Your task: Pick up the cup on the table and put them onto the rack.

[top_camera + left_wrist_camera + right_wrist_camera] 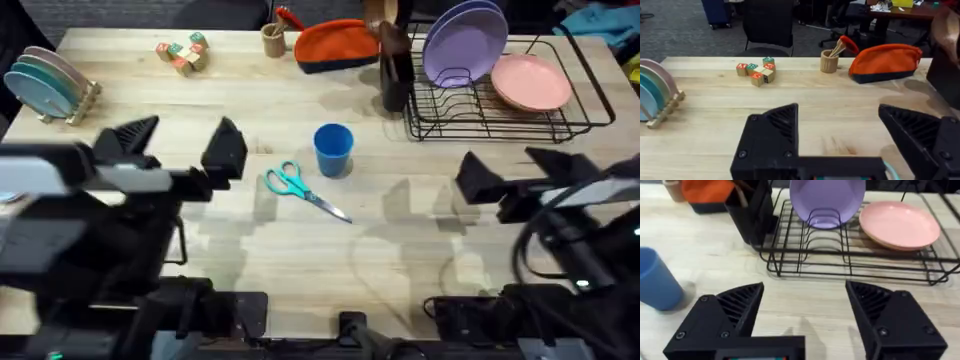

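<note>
Overhead view: a blue cup stands upright mid-table, with teal scissors just near-left of it. The black wire rack, at far right, holds a purple plate and a pink plate.

Left wrist view: the left gripper is spread wide, holding nothing.

Right wrist view: the right gripper is also wide and empty, seemingly closer to the cup.

The pickup looks not yet begun; next, one gripper must straddle the cup.
</note>
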Robot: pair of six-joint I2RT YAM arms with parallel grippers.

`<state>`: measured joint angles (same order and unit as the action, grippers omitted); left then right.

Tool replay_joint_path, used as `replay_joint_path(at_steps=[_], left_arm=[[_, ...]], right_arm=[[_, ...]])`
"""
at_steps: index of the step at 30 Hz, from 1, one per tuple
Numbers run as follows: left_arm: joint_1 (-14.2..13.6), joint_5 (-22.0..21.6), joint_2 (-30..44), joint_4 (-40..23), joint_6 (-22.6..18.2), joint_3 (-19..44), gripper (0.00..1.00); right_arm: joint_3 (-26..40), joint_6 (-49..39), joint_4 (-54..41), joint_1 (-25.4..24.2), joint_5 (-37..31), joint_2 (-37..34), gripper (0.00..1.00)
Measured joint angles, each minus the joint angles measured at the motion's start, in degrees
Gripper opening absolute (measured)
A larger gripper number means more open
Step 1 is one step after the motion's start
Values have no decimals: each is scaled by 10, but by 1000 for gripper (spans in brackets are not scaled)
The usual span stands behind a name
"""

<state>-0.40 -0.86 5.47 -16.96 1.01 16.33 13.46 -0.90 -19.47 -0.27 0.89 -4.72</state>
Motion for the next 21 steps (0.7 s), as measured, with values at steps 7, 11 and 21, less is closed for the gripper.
replay_joint_path(at_steps=[7,11,21], left_arm=[[0,2,151,-46,0,124,993],[0,8,277,-72,0,223,993],[0,46,439,-167,0,379,993]], right_arm=[[159,0,-44,0,0,-150,996],[283,0,-84,0,3,-300,996],[445,0,-189,0,16,-467,995]])
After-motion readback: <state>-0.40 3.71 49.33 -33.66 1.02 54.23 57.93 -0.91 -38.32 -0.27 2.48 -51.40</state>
